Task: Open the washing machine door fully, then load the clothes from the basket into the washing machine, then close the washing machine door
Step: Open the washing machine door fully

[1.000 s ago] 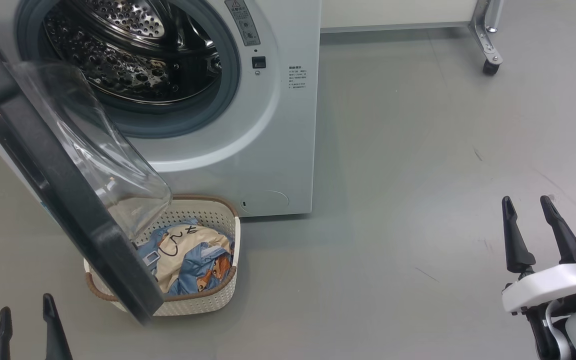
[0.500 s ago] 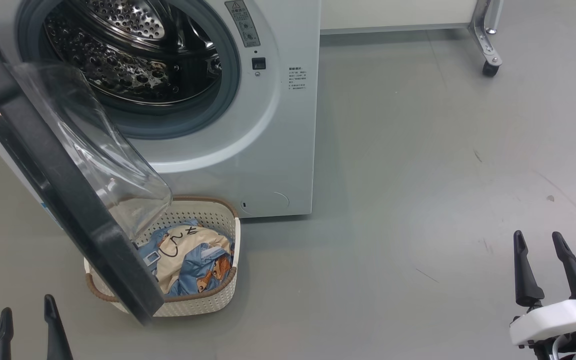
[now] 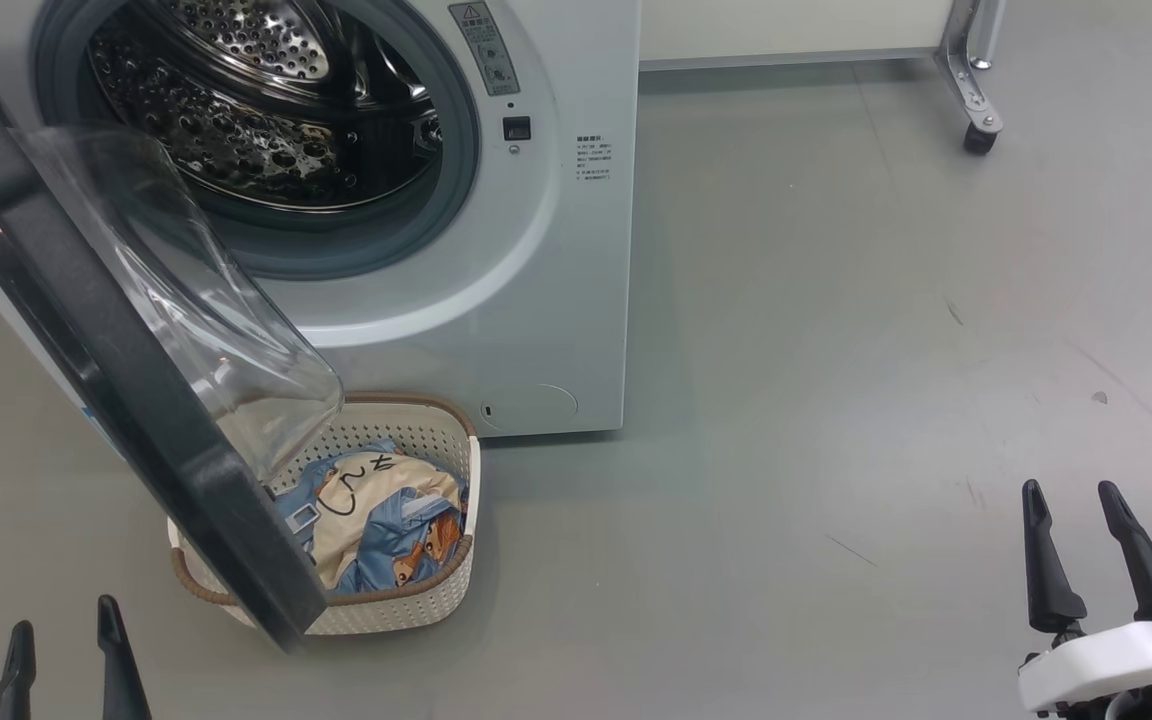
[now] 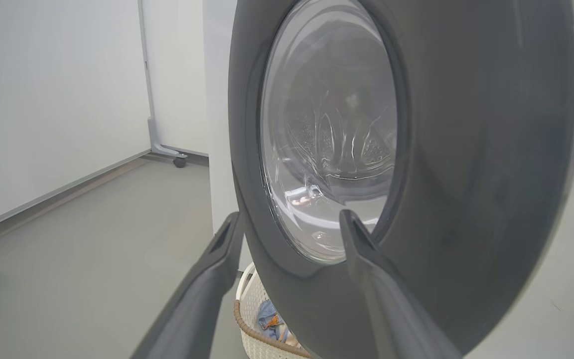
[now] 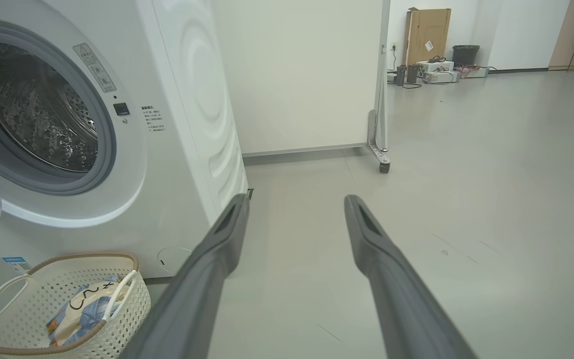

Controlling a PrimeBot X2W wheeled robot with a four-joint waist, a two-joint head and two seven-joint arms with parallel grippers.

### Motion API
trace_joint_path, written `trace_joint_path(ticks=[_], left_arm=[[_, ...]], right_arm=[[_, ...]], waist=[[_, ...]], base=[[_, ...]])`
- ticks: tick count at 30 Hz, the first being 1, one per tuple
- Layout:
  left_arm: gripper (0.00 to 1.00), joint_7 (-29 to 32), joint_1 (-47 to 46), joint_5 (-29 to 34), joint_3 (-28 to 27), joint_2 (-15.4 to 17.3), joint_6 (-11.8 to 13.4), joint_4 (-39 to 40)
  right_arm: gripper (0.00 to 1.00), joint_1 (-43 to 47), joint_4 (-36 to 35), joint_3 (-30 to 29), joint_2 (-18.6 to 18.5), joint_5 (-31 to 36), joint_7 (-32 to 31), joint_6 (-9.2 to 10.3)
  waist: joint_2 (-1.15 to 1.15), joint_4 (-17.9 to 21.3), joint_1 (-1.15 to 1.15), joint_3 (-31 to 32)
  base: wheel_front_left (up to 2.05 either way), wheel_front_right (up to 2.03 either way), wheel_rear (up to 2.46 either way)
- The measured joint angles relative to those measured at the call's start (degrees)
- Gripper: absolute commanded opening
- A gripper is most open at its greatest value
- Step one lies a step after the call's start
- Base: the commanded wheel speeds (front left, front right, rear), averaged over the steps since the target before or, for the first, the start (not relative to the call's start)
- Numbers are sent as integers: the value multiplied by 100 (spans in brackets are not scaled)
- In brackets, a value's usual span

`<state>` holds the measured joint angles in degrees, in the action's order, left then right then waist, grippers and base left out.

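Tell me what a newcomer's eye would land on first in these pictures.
The big, black-ringed washing machine door stands open at the left of the head view, hanging over part of the basket. Behind it, the white washing machine shows its shiny steel drum. Blue and cream clothes lie in the basket, which sits on the grey floor just in front of the machine.
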<state>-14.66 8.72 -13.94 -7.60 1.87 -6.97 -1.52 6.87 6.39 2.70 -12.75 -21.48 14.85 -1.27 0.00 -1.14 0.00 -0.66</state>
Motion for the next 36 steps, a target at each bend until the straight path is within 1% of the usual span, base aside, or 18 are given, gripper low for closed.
trace_joint_path(ticks=[9,11,16,30,31,32,36], left_arm=[[100,0,3,7,12,0,0,-12],[100,0,3,7,22,0,0,-12],[100,0,3,7,30,0,0,-19],[100,0,4,5,36,1,-1,-54],[48,0,5,-1,54,2,-1,-88],[0,1,12,-16,75,2,-1,-120],[0,1,31,-20,99,2,-1,-172]], right_arm=[[100,28,3,-189,176,162,0,-224],[100,32,3,-229,204,193,0,-231],[100,63,10,-319,248,297,0,-333],[100,63,25,-495,423,489,0,-480],[100,63,27,-506,427,490,0,-482],[100,64,29,-517,432,493,0,-482],[100,64,32,-560,465,537,0,-525]], waist=[[0,-30,0,-3],[0,-39,0,-7],[0,-59,0,-17],[0,-87,0,-13],[0,-88,0,-11],[0,-89,0,-10],[0,-94,0,-4]], base=[[0,0,0],[0,0,0],[0,0,0],[0,0,0],[0,0,0],[0,0,0],[0,0,0]])
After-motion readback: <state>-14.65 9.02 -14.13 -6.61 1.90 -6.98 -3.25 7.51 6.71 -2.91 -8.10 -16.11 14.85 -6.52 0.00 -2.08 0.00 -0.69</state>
